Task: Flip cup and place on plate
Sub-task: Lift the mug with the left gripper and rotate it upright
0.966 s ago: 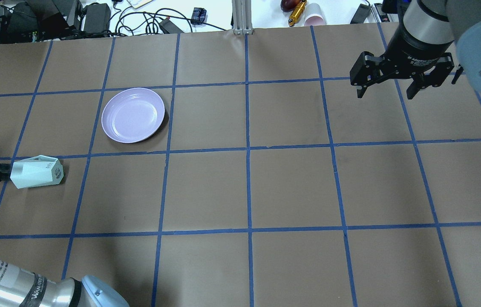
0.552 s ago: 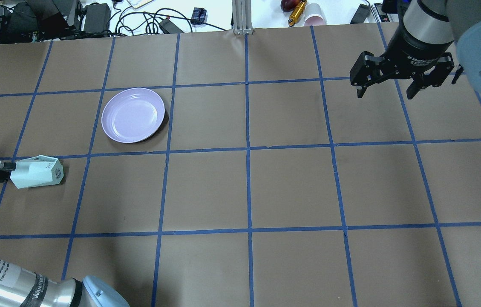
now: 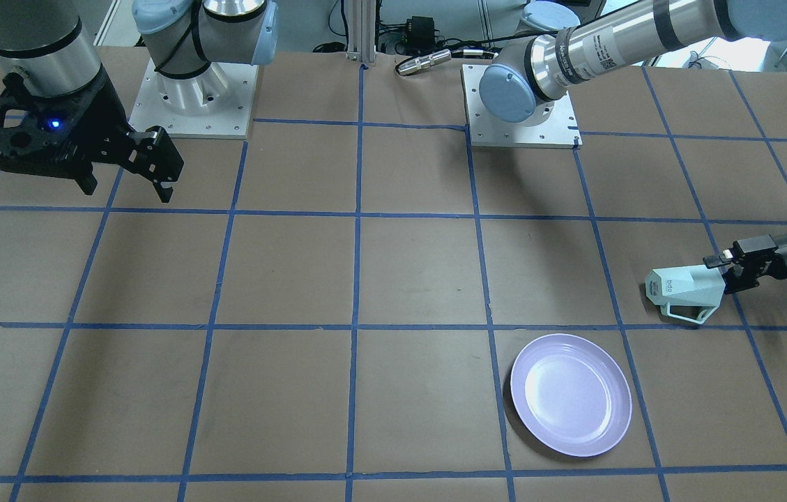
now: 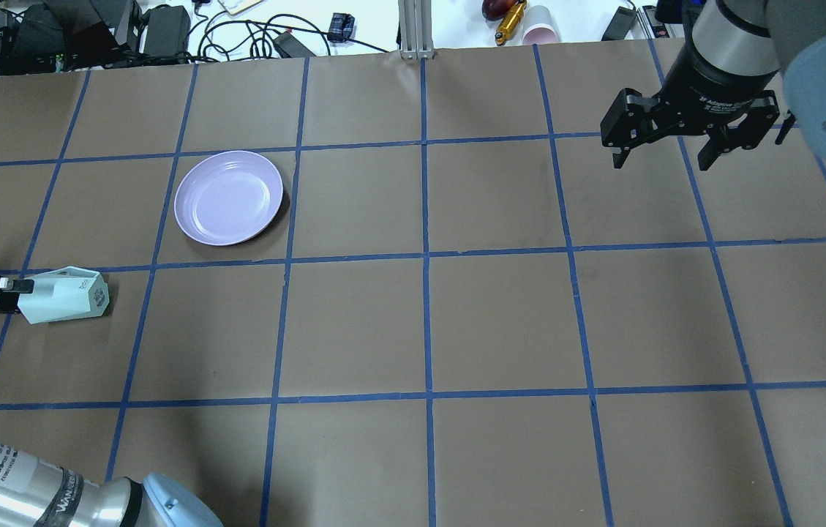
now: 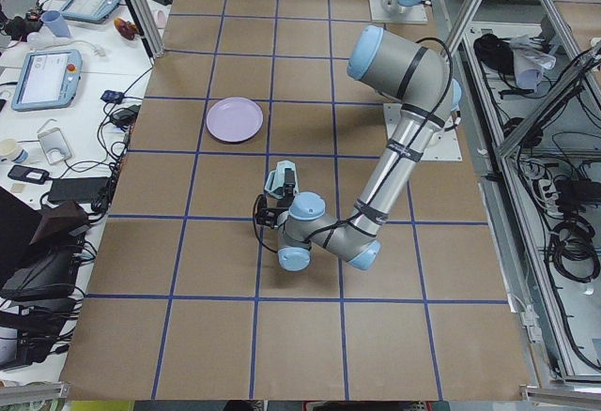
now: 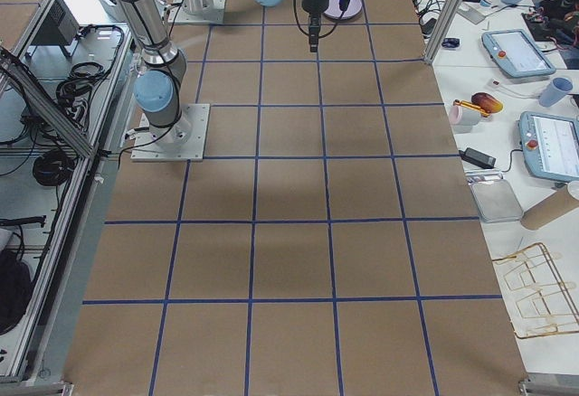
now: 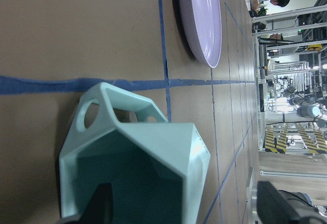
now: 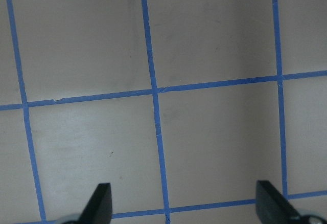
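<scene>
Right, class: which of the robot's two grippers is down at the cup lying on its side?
The left gripper: it reaches to the open mouth of the cup. The right gripper hangs open across the table, far from it.

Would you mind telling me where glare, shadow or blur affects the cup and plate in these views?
Front-facing view: no glare on the plate, a dark shadow beneath the cup. Overhead view: the plate throws a thin dark crescent on its right. Left wrist view: cup sharp, background beyond the table washed out.
</scene>
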